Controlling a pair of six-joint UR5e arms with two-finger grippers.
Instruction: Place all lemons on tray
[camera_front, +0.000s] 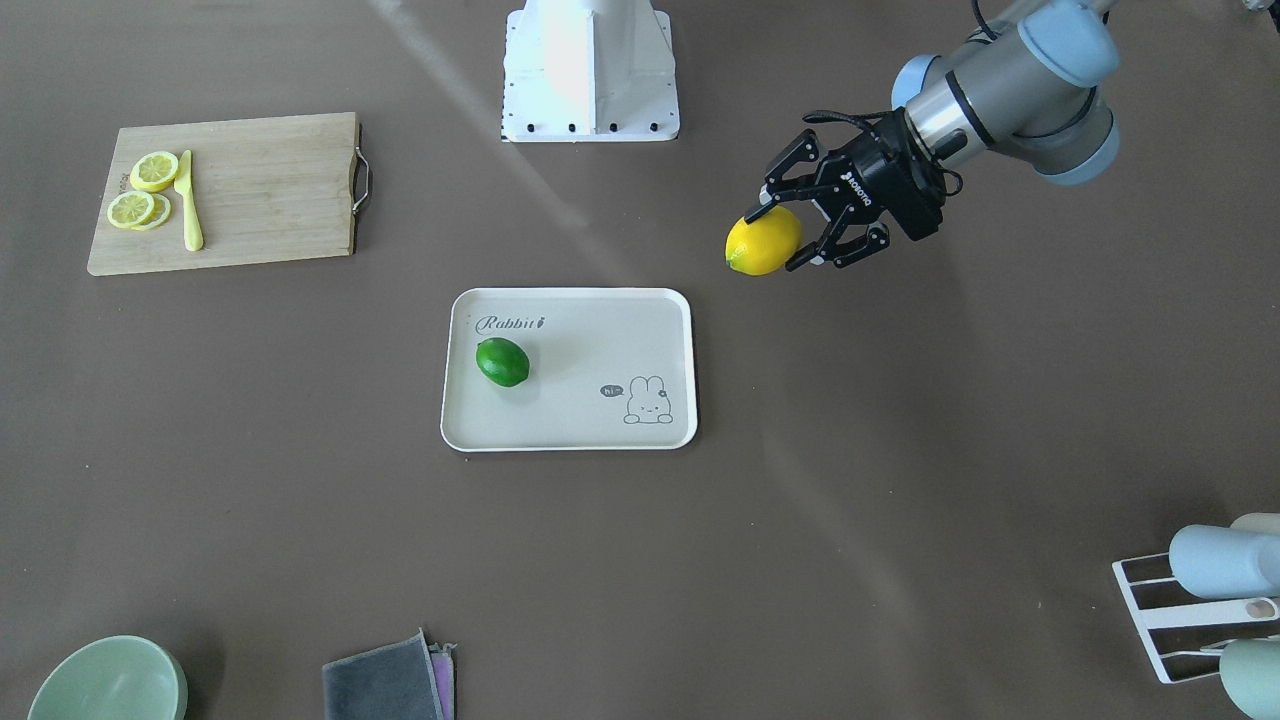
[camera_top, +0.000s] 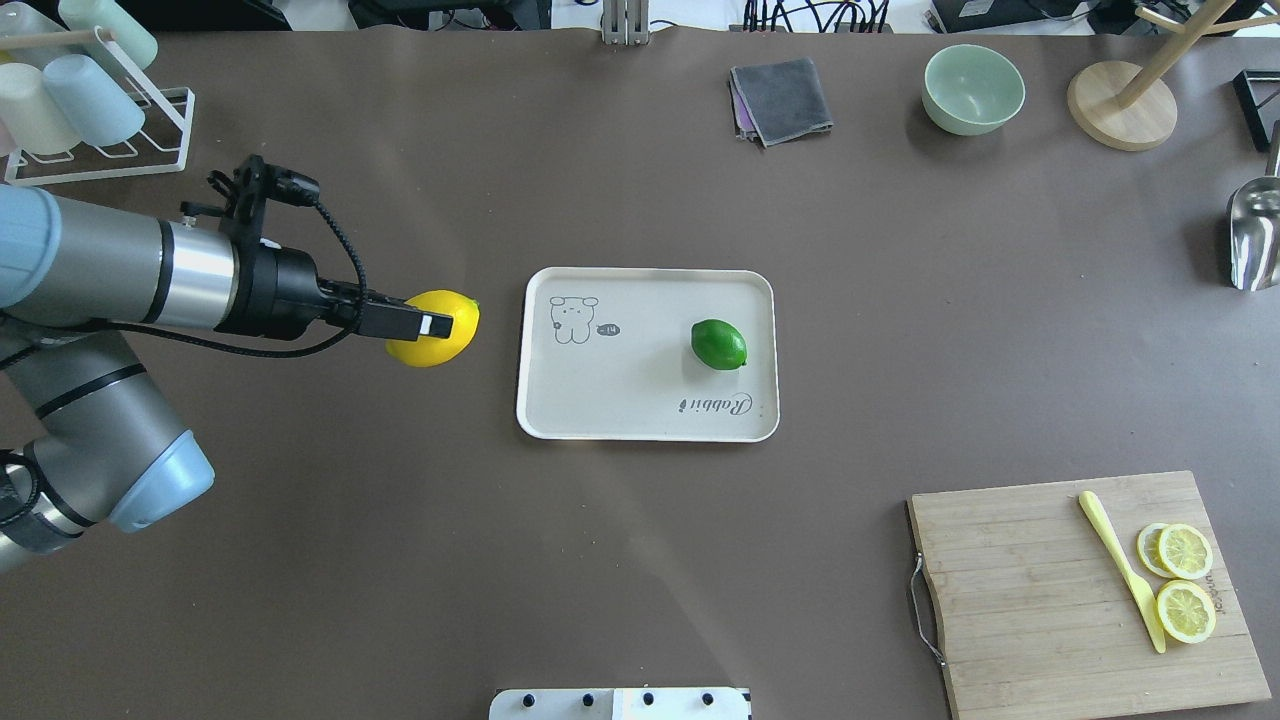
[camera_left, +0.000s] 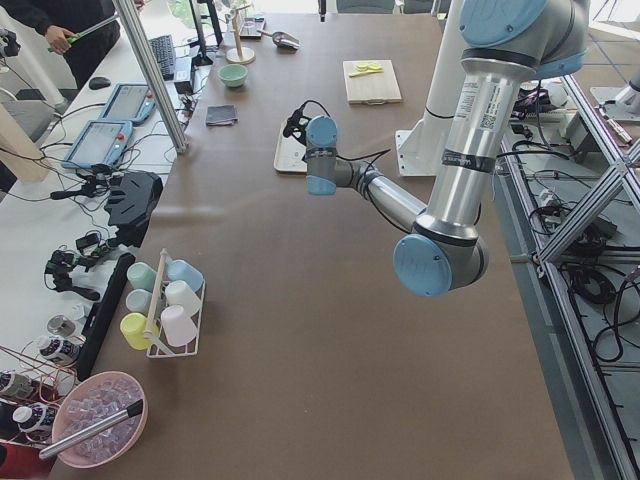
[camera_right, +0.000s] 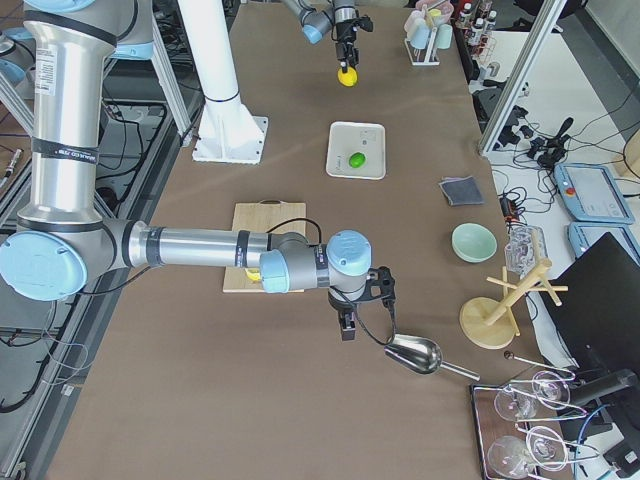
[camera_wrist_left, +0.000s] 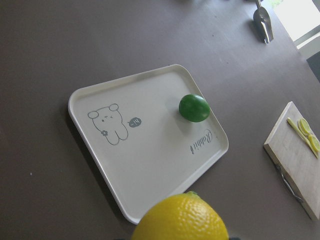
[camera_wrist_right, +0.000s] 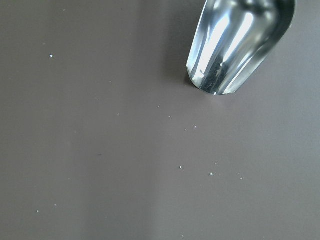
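Note:
My left gripper (camera_front: 775, 238) is shut on the bright yellow lemon (camera_front: 760, 245) and holds it above the table, just outside the short edge of the tray (camera_front: 570, 296) on the bunny side. In the overhead view the gripper (camera_top: 435, 325) and yellow lemon (camera_top: 465, 322) are left of the tray (camera_top: 650, 428). The green lemon (camera_front: 502, 361) lies on the tray near the "Rabbit" script; it also shows in the overhead view (camera_top: 719, 344) and the left wrist view (camera_wrist_left: 194, 107). My right gripper (camera_right: 345, 325) shows only in the exterior right and left views, so I cannot tell its state.
A wooden cutting board (camera_top: 1040, 600) with lemon slices (camera_top: 1185, 580) and a yellow knife (camera_top: 1125, 570) is on my near right. A metal scoop (camera_top: 1255, 235), a green bowl (camera_top: 973, 88), a folded cloth (camera_top: 780, 100) and a cup rack (camera_top: 90, 100) stand around the table's edges.

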